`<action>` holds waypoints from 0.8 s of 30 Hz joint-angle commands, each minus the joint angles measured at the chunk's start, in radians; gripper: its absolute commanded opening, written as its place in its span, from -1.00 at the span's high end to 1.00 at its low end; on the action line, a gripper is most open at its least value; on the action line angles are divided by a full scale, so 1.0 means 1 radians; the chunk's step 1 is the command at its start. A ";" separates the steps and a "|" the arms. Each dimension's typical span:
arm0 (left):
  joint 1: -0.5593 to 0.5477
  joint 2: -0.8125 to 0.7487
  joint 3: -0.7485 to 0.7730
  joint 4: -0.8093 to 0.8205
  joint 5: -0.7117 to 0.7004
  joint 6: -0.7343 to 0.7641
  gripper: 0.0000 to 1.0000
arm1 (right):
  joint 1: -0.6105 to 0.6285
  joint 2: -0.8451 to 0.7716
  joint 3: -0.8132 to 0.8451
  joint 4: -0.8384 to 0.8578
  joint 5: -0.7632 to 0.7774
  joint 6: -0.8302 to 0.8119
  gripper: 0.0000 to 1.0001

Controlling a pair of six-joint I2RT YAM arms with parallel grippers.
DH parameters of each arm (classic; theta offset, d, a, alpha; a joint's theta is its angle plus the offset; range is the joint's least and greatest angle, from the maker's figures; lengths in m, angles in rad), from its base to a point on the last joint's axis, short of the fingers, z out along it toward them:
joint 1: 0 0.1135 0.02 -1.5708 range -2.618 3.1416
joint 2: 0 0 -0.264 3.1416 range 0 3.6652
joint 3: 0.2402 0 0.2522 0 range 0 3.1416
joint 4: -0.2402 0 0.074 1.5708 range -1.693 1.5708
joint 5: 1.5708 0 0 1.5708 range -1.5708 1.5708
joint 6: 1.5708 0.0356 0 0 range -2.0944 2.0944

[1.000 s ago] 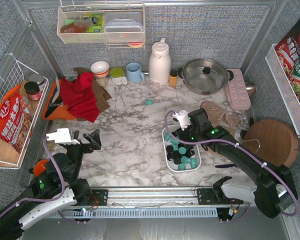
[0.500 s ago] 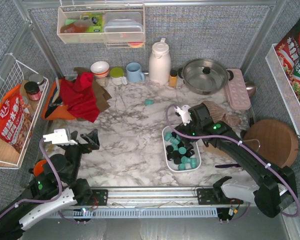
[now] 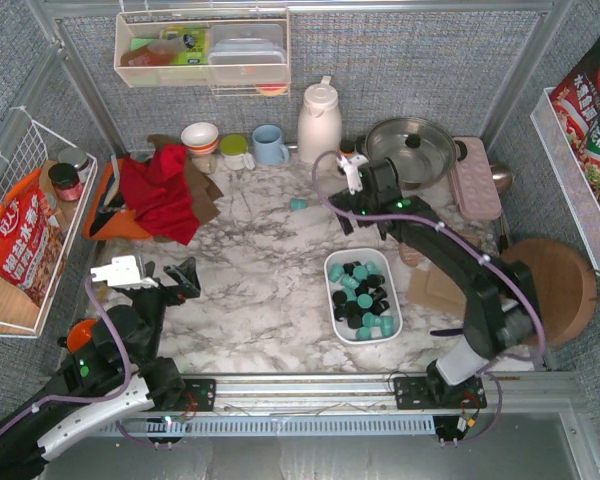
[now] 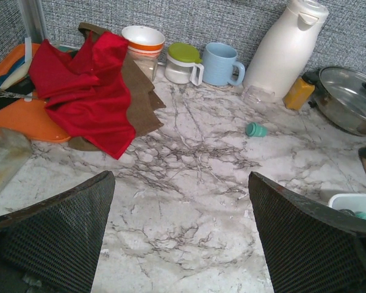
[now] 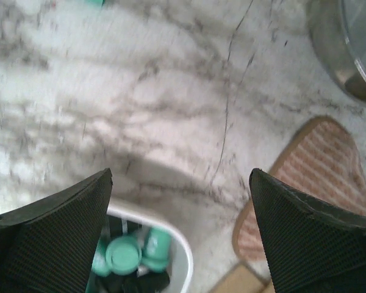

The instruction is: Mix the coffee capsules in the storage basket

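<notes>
1. White shallow plastic basket (image 3: 330, 288) sits on marbled tabletop (image 3: 260, 270), right of centre; teal and black cup-shaped capsules (image 3: 361, 296) heaped inside.
2. Right hand (image 5: 180, 177) fingers apart, empty, beyond basket's far end; left hand (image 4: 180, 177) likewise apart.
3. Capsules probably light, stiff, slippery: pinch sidewalls.

A mock kitchen inside grey fabric walls (image 3: 400, 70): marble-patterned countertop (image 3: 260, 270), white vacuum jug (image 3: 319, 125), lidded steel pan (image 3: 410, 152), blue ceramic mug (image 3: 270, 145).

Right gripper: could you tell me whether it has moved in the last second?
Yes. The right gripper left the storage basket and moved back toward the steel pot.
</notes>
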 commanded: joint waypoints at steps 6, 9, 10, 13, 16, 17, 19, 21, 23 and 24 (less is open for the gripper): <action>0.001 0.012 0.001 0.001 -0.032 0.009 -0.98 | 0.058 0.342 0.262 0.252 0.023 0.371 -0.83; 0.001 0.008 0.004 -0.002 -0.039 0.012 -0.98 | 0.103 0.465 0.362 0.255 0.076 0.434 -0.75; 0.001 0.005 0.006 -0.002 -0.041 0.013 -0.98 | 0.118 0.501 0.394 0.257 0.102 0.447 -0.75; 0.002 -0.013 0.004 -0.003 -0.045 0.013 -0.98 | 0.166 0.614 0.483 0.271 0.189 0.449 -0.75; 0.002 -0.030 0.001 0.002 -0.043 0.014 -0.98 | 0.190 0.716 0.595 0.199 0.265 0.444 -0.75; 0.002 -0.034 0.001 0.004 -0.040 0.013 -0.98 | 0.193 0.747 0.636 0.160 0.284 0.444 -0.75; 0.002 -0.038 0.002 0.005 -0.036 0.013 -0.98 | 0.197 0.804 0.720 0.089 0.321 0.440 -0.75; 0.001 -0.040 0.002 0.006 -0.032 0.015 -0.98 | 0.197 0.848 0.776 0.039 0.346 0.436 -0.75; 0.002 -0.043 0.002 0.008 -0.028 0.017 -0.98 | 0.195 0.882 0.828 -0.003 0.366 0.438 -0.75; 0.002 -0.045 0.001 0.008 -0.025 0.017 -0.98 | 0.190 0.903 0.866 -0.040 0.367 0.448 -0.75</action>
